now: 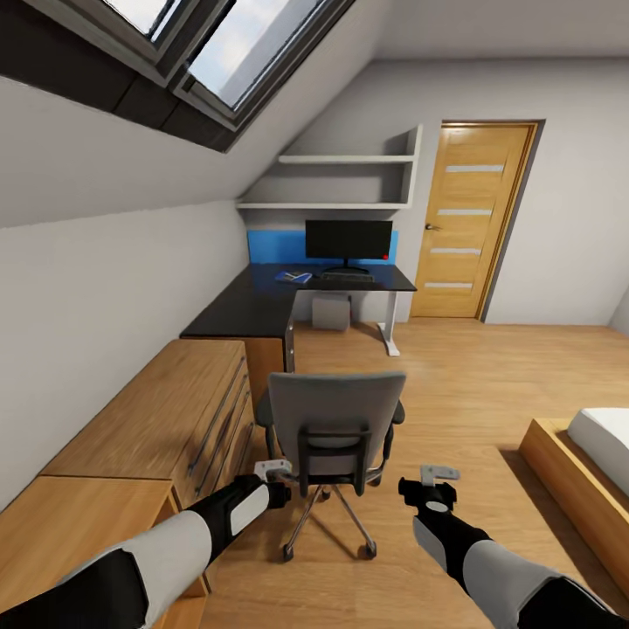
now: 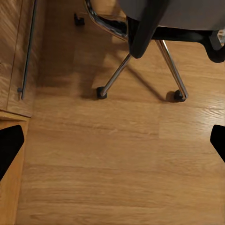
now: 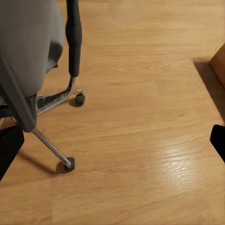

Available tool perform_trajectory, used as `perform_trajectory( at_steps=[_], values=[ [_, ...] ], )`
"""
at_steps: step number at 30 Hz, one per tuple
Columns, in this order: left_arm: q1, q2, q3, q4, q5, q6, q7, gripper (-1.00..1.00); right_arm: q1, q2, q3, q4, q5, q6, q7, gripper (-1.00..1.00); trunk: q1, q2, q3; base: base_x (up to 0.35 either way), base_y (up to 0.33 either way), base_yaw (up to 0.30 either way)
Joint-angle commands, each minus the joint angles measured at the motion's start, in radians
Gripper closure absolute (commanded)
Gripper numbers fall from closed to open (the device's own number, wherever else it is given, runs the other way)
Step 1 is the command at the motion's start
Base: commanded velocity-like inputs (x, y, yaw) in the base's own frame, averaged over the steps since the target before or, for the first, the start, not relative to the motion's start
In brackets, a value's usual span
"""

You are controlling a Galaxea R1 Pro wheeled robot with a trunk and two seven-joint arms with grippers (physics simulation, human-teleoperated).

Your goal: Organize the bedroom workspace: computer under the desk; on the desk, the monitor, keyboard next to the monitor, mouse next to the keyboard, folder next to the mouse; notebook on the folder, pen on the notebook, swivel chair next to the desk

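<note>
Left gripper open, fingers spread, empty, held low just behind the swivel chair at its back's lower left edge. Right gripper likewise open and empty, level with the left, apart from the chair's right side over bare floor. Both forearms extended forward and slightly inward, wrists level, flanking the chair back from behind.

Chair facing away toward the desk, well apart from it, close beside the oak drawer unit. Seat surface hidden by the back; cannot tell whether anything lies on it.

On the desk: monitor at the far edge against the blue panel, keyboard just in front of its base, folder left of the keyboard, something dark on top, too small to identify. Computer on the floor under the desk. Mouse and pen not discernible at this range.

Risks noted: pushing from one side only likely to spin the chair on its castors rather than roll it straight; veering left likely to strike the drawer unit or desk corner; excess speed likely to jolt the desk and shift the items on it.
</note>
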Motion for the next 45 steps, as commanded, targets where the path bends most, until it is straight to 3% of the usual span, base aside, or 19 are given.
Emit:
perform_trajectory(
  at_steps=[1,10,16,41,45],
  values=[
    [-0.003,0.002,-0.008,-0.001,0.008,0.002,0.007,-1.0,-0.003,0.0,0.009,-0.001,-0.015,-0.001,-0.002,-1.0,0.004,-0.008,-0.004,0.0,0.0,0.0],
    [-0.005,0.001,-0.015,0.092,0.013,-0.097,0.008,-1.0,-0.008,0.023,0.01,0.007,-0.023,0.001,0.015,-1.0,0.039,-0.071,-0.033,0.0,0.0,0.0],
    [-0.005,-0.001,-0.016,0.105,0.013,-0.144,0.01,-1.0,-0.007,0.03,0.011,0.008,-0.024,-0.002,0.015,-1.0,0.062,-0.113,-0.051,0.0,0.0,0.0],
    [-0.005,-0.004,-0.017,0.107,0.013,-0.155,0.01,-1.0,-0.002,0.053,0.012,0.008,-0.055,-0.107,0.014,-1.0,0.157,-0.288,-0.13,0.0,0.0,0.0],
    [-0.005,-0.004,-0.016,0.107,0.013,-0.155,0.01,-1.0,-0.001,0.057,0.012,0.008,-0.055,-0.152,0.014,-1.0,0.173,-0.316,-0.142,0.0,0.0,0.0]
  ],
)
